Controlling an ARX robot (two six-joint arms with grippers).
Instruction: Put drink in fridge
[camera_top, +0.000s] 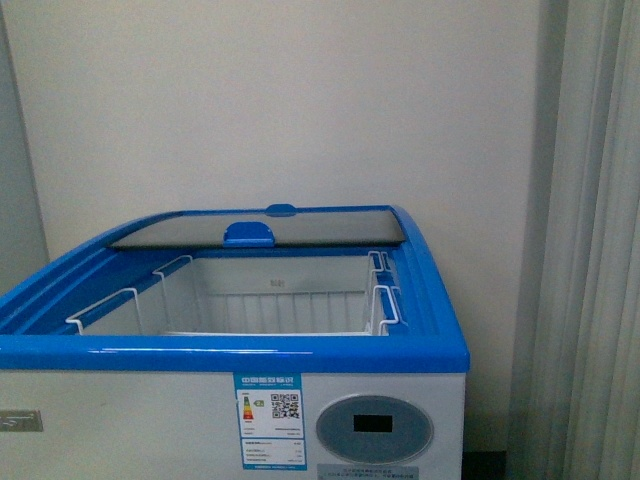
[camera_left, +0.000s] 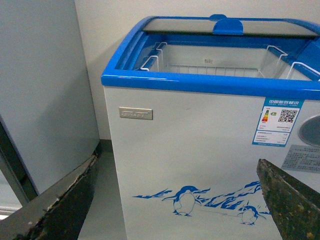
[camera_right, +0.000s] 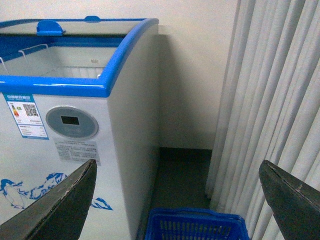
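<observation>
Fridge stands lid slid back; left gripper and right gripper spread wide, holding nothing.

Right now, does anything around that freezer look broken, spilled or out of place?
Nothing looks damaged or spilled. The chest freezer has its glass lid slid back, so the white wire baskets inside are exposed. A blue plastic basket sits on the floor beside it.

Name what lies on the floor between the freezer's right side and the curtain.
In the right wrist view, a blue plastic basket sits on the dark floor between the fridge and the curtain; the stretch behind it is bare.
</observation>
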